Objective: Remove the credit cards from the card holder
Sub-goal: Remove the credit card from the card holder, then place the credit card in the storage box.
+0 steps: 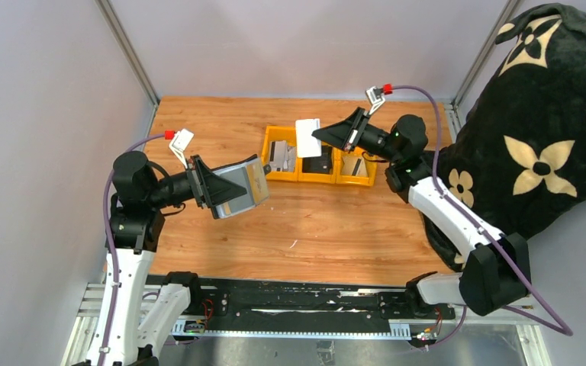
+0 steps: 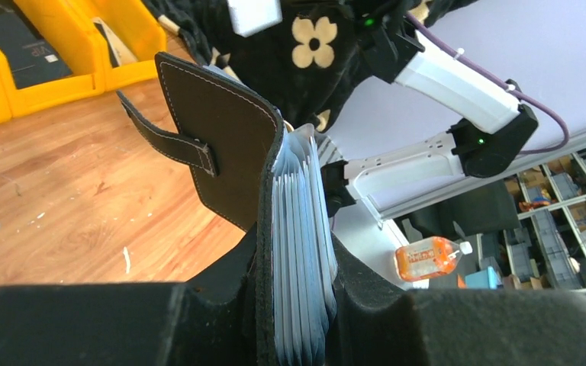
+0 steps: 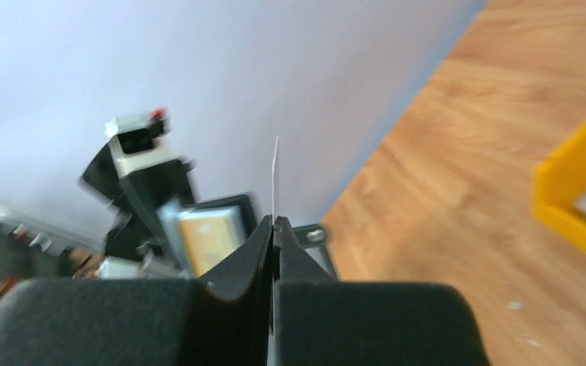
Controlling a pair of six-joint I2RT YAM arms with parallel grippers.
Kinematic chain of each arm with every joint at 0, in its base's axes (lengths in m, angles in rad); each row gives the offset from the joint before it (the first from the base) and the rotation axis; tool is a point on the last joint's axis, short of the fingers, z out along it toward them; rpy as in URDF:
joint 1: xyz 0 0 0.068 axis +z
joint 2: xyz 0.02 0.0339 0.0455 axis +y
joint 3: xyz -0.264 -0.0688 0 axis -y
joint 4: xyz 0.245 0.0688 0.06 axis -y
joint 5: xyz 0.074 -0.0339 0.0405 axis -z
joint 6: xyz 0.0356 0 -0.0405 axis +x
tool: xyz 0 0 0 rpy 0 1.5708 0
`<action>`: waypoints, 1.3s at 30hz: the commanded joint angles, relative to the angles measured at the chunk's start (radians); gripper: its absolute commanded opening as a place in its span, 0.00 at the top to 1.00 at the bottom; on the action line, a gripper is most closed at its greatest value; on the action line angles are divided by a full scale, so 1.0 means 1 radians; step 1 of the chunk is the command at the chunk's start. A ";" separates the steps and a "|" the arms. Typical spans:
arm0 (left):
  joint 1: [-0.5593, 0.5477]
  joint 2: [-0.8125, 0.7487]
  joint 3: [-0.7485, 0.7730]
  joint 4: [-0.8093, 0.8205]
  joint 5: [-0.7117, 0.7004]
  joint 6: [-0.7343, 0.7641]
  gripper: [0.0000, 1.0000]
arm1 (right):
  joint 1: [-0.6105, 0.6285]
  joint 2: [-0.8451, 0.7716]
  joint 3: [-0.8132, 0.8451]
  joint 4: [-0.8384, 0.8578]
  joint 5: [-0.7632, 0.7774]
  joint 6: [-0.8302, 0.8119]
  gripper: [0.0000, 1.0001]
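Top view: left gripper [image 1: 227, 192] pinches the holder [image 1: 250, 183] in narrow jaws, lifted off the desk [image 1: 313, 229], open side toward the right. Right gripper [image 1: 322, 138] has its jaws closed on one white card [image 1: 306, 131], in the air over the yellow bins [image 1: 282, 176]. Risk, my call: the card is held by one edge only, so a quick swing could twist it loose, and it could land outside a bin. This view alone shows both arms and where the card hangs over the bins. It hides how many cards are left.

Left wrist: jaws clamp the holder's lower end. Black flap [image 2: 221, 145] stands open with its strap [image 2: 169, 137] sticking out. A pack of pale cards [image 2: 301, 252] sits in the slots, edges up; count unclear. Risk: the jaws squeeze across the pack, so a pull may drag, bring two out at once, or tug the holder out of the grip. This view shows the remaining cards. The pulled card shows at the top edge.

Right wrist: blurred. The card shows edge-on as a thin line [image 3: 275, 175] rising from shut jaws. Only here can the bite be seen: it looks shallow, near the tips, so slip is likely. The holder is a blur behind; a bin corner shows on the right.
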 commanded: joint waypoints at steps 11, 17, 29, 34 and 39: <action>-0.005 0.039 0.083 0.150 0.115 -0.109 0.96 | -0.027 0.403 0.210 -0.323 0.362 -0.264 1.00; -0.003 0.056 0.125 0.060 0.109 -0.043 0.96 | 0.012 0.608 0.364 -0.346 0.424 -0.266 1.00; -0.003 0.017 0.066 0.123 0.081 -0.127 0.95 | 0.114 0.864 0.630 -0.467 0.577 -0.249 1.00; -0.003 0.010 0.085 0.070 0.096 -0.089 0.93 | 0.163 0.931 0.742 -0.568 0.659 -0.293 0.92; -0.003 -0.007 0.083 0.060 0.103 -0.084 0.93 | 0.177 0.950 0.775 -0.612 0.691 -0.312 0.78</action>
